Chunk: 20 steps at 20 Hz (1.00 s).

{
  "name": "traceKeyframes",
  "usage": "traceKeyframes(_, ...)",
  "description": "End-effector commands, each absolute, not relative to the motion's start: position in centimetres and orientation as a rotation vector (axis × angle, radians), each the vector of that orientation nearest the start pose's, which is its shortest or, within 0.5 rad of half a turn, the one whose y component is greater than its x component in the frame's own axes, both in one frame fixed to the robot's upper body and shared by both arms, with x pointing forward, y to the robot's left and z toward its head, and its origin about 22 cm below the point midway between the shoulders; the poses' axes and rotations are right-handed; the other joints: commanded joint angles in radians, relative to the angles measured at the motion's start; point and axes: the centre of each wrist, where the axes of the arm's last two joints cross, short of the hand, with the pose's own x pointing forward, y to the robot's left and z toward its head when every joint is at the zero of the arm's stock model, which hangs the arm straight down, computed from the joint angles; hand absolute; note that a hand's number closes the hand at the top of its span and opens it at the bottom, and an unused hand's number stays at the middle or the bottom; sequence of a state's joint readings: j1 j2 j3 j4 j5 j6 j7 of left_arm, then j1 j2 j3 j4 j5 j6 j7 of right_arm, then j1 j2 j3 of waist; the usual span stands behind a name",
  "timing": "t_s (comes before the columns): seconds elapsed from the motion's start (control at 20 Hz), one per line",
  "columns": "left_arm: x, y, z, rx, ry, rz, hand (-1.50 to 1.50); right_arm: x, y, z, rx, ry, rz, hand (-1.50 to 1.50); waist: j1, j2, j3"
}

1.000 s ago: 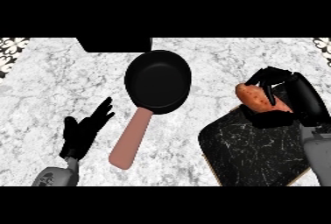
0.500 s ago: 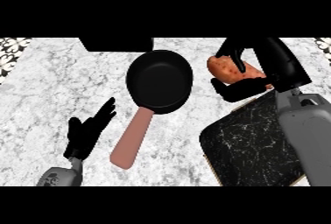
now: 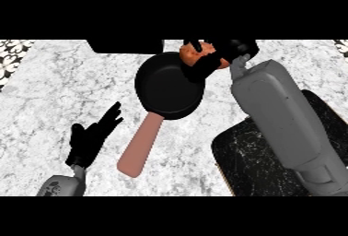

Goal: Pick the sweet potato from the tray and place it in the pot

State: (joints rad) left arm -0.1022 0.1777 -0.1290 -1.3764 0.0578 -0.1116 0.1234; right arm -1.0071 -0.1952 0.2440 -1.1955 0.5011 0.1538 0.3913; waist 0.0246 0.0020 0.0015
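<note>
Head view: the right robot hand [image 3: 216,55], fingers curled round the orange-brown sweet potato [image 3: 195,54], holds it at the far rim of the black round pot with a pinkish handle [image 3: 168,87]. Carrying step; next, I judge, centre and release. The left robot hand [image 3: 92,138] rests open over the white marble surface [image 3: 61,87].

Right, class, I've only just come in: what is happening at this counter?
The right hand is curled round a sweet potato and holds it at the far right rim of a black pan with a pinkish handle. The dark tray it was to be taken from lies at the lower right, partly under the grey forearm. The left hand rests open at the lower left, holding nothing. The sweet potato is not yet set down in the pan.
</note>
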Motion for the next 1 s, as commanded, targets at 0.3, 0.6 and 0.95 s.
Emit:
traceKeyframes(0.3,26.9,23.2,-1.9,-0.081,-1.293,-0.308,0.00,40.8,-3.4,18.7,-0.979,-1.427,1.388,1.50,0.011,0.009,-0.003)
traceKeyframes(0.6,26.3,23.1,-2.1,-0.093,-1.293,-0.326,0.00,41.9,-0.8,16.2,-0.856,-1.003,1.434,1.50,0.030,0.012,-0.004)
traceKeyframes(0.95,25.7,21.5,-1.8,-0.114,-1.294,-0.319,0.00,41.7,-0.9,14.7,-0.704,-1.056,1.356,-1.50,0.037,0.007,-0.002)
